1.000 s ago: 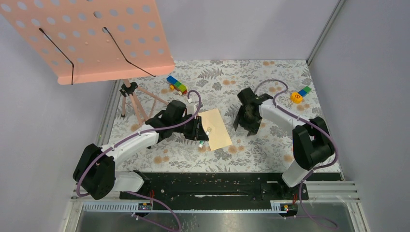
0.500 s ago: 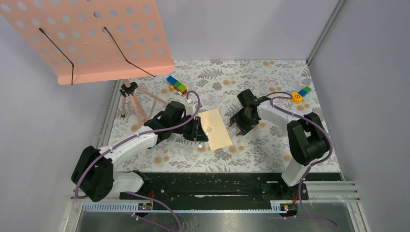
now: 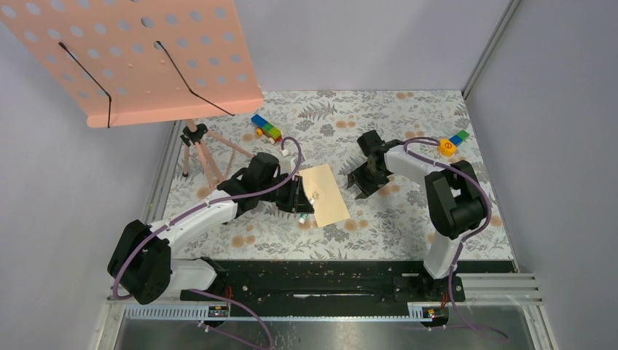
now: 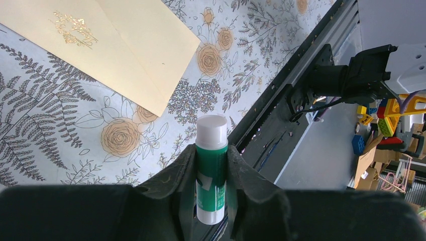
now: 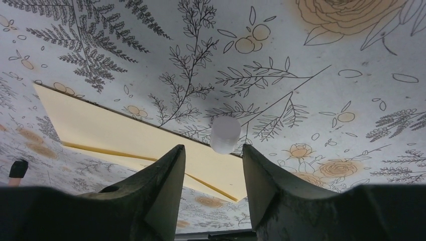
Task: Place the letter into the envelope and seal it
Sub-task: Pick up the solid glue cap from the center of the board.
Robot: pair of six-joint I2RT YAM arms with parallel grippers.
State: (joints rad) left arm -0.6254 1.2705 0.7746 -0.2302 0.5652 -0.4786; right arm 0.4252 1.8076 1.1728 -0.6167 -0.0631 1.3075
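The tan envelope [image 3: 326,193] lies flat in the middle of the floral mat, with a gold emblem on it; it also shows in the left wrist view [image 4: 100,45] and the right wrist view [image 5: 140,140]. No separate letter sheet is in view. My left gripper [image 3: 300,208] sits at the envelope's left edge, shut on a green glue stick [image 4: 211,175] with a white top, held above the mat. My right gripper [image 3: 362,184] is open and empty just right of the envelope. A small white cap [image 5: 225,134] stands on the mat beyond its fingertips [image 5: 168,170], by the envelope's edge.
A pink perforated board [image 3: 146,58] on a tripod [image 3: 197,149] overhangs the back left. Coloured toy blocks [image 3: 267,129] lie at the back, more toys [image 3: 452,142] at the back right. A black rail [image 3: 328,281] runs along the near edge.
My right gripper has swung back and down toward the envelope's right edge. The left arm with the glue stick has not moved.
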